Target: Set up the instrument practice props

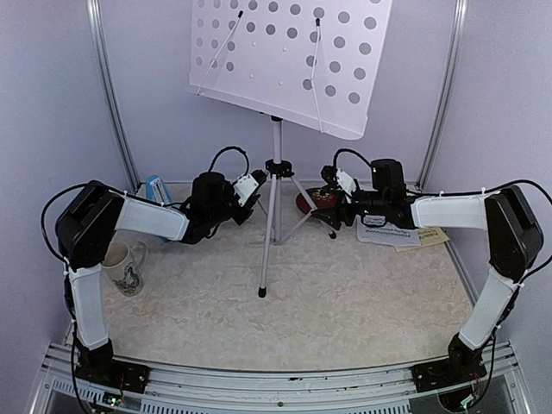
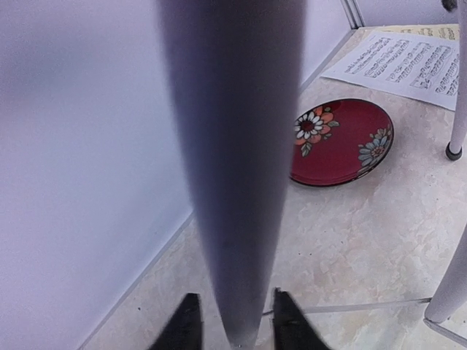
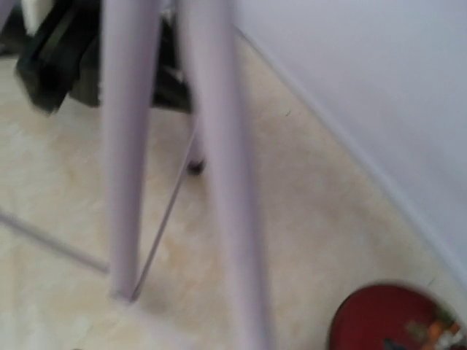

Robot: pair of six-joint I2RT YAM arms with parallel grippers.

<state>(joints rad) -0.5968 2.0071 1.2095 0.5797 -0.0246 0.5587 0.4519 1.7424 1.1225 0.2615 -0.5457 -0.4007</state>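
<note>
The music stand (image 1: 285, 52) sits around the middle of the table (image 1: 345, 319), a bit toward the far edge; its tripod (image 1: 274, 172) pole runs straight up, legs splayed, one foot coming toward the near edge. The perforated white desk is tilted with its face toward the near edge, and its top is cut off by the frame.

Left arm reaches in from the near-left corner, elbow bent, forearm level; the left gripper (image 2: 233, 324) straddles a tripod leg (image 2: 233, 146), with the fingers (image 2: 186, 324) close on either side of it; can't tell if they're actually pinching it. Right arm mirrors that from the near-right corner; the right gripper (image 1: 335, 207) is low by the right-hand leg, and the wrist view is too blurry to show its fingers, but it's wide open.

White sheet (image 2: 401, 62) lies flat toward the far-right corner with the yellow sheet (image 1: 434, 236) poking out from under it; the blue metronome (image 1: 157, 188) is at the far-left corner, half hidden behind the left arm. Red plate (image 2: 339, 142) lies by the far edge behind the tripod; mug (image 1: 128, 266) stands near the left edge.
</note>
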